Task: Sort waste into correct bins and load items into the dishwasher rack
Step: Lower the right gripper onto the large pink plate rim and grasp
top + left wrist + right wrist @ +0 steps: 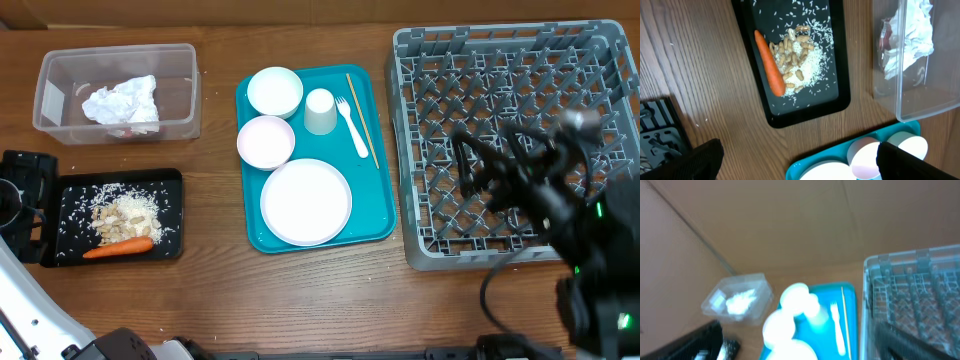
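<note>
Staged robot test bench rather than a home kitchen: wood-grain counter [300, 290], plain cardboard backing [790, 220] at 12 o'clock, dishwasher rack [440, 90] at 3 o'clock.

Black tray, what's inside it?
A carrot lies in the black tray beside a pile of nuts on scattered rice. Whatever lies under the pile is covered.

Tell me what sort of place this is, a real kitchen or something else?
Most likely a staged robot test bench, not a real kitchen: a wooden table backed by plain cardboard, with a grey dishwasher rack, a teal tray of white dishes, and a clear tub and black tray as bins.
</note>
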`<state>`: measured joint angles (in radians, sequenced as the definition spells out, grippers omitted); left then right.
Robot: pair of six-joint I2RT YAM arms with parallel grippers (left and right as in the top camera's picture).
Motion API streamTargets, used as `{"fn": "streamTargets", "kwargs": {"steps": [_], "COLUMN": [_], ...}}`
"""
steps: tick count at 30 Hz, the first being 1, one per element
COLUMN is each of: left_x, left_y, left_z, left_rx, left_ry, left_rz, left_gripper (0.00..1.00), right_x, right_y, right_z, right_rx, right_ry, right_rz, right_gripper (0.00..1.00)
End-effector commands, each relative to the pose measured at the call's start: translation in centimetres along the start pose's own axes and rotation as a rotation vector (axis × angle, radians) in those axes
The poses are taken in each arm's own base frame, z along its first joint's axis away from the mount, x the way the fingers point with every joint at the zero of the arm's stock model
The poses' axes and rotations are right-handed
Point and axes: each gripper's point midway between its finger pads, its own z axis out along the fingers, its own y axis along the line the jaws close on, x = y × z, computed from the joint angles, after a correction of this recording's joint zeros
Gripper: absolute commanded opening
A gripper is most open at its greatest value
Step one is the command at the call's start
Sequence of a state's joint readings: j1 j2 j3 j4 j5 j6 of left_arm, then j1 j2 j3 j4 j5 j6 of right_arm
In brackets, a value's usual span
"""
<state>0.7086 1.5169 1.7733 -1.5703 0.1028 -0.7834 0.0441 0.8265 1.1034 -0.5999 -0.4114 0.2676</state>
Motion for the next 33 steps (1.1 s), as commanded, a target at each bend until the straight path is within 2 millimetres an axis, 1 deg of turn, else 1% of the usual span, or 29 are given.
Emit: {"fn": "streamTargets", "kwargs": {"steps": [1,3,5,6,8,10,13,14,15,16,18,19,20,21,22,23,24,25,26,28,30,31,33], "left_x": [0.0,0.0,0.0,0.0,0.0,0.0,0.0,0.0,0.0,0.0,0.0,0.0,0.0,0.0,0.0,0.0,0.0,0.0,0.0,0.0,0.0,0.0,0.0], "left_y": [0.1,0.1,0.1,0.1,0.1,0.1,0.1,0.1,0.1,0.1,0.1,0.1,0.1,0.1,0.1,0.1,0.1,0.1,0.1,0.1,0.1,0.1,0.1], "left_z": [0.2,0.2,0.2,0.2,0.2,0.2,0.2,0.2,0.2,0.2,0.2,0.2,0.2,0.2,0.2,0.2,0.2,0.2,0.2,0.2,0.2,0.2,0.2], "left_rx": [-0.010,-0.009,-0.009,-0.009,-0.009,-0.010,-0.010,-0.009,-0.009,-0.009,-0.009,-0.009,-0.010,-0.009,-0.010,-0.009,-0.010,-0.010,-0.009,-0.009,-0.010,-0.009,-0.010], "left_ry": [-0.002,-0.002,-0.002,-0.002,-0.002,-0.001,-0.001,-0.002,-0.002,-0.002,-0.002,-0.002,-0.001,-0.002,-0.001,-0.002,-0.001,-0.002,-0.002,-0.002,-0.001,-0.002,-0.002], "left_rz": [-0.008,-0.008,-0.008,-0.008,-0.008,-0.008,-0.008,-0.008,-0.008,-0.008,-0.008,-0.008,-0.008,-0.008,-0.008,-0.008,-0.008,-0.008,-0.008,-0.008,-0.008,-0.008,-0.008], "left_gripper": [1.00,1.00,1.00,1.00,1.00,1.00,1.00,1.00,1.00,0.99,1.00,1.00,1.00,1.00,1.00,1.00,1.00,1.00,1.00,1.00,1.00,1.00,1.00], "right_x": [-0.1,1.0,3.0,4.6,7.4,10.1,13.6,14.8,16.5,18.9,21.1,22.7,23.7,25.0,25.6,26.5,27.2,27.9,28.2,29.5,30.3,31.2,32.2], "right_y": [0.8,0.7,0.8,1.1,1.9,2.9,3.9,4.0,3.9,3.1,2.1,1.4,0.9,0.3,0.0,-0.2,-0.4,-0.5,-0.6,-0.8,-0.8,-0.8,-0.9], "right_z": [2.4,4.1,6.2,7.6,9.5,11.0,12.9,13.5,14.4,15.6,16.4,16.8,17.0,17.3,17.4,17.6,17.7,17.9,18.0,18.4,18.8,19.1,19.5], "right_rx": [0.013,0.054,0.112,0.138,0.150,0.132,0.107,0.106,0.108,0.121,0.161,0.191,0.212,0.232,0.239,0.247,0.252,0.255,0.256,0.273,0.279,0.280,0.281], "right_ry": [0.158,0.261,0.382,0.455,0.548,0.628,0.723,0.755,0.804,0.875,0.938,0.984,1.013,1.052,1.069,1.093,1.109,1.126,1.131,1.144,1.144,1.152,1.164], "right_rz": [-0.081,-0.095,-0.121,-0.149,-0.196,-0.229,-0.256,-0.263,-0.252,-0.244,-0.213,-0.190,-0.176,-0.167,-0.167,-0.170,-0.170,-0.174,-0.174,-0.156,-0.143,-0.145,-0.153], "right_gripper": [1.00,1.00,1.00,0.99,0.99,1.00,1.00,1.00,1.00,1.00,1.00,1.00,0.99,0.94,0.92,0.86,0.83,0.81,0.80,0.75,0.75,0.75,0.75]}}
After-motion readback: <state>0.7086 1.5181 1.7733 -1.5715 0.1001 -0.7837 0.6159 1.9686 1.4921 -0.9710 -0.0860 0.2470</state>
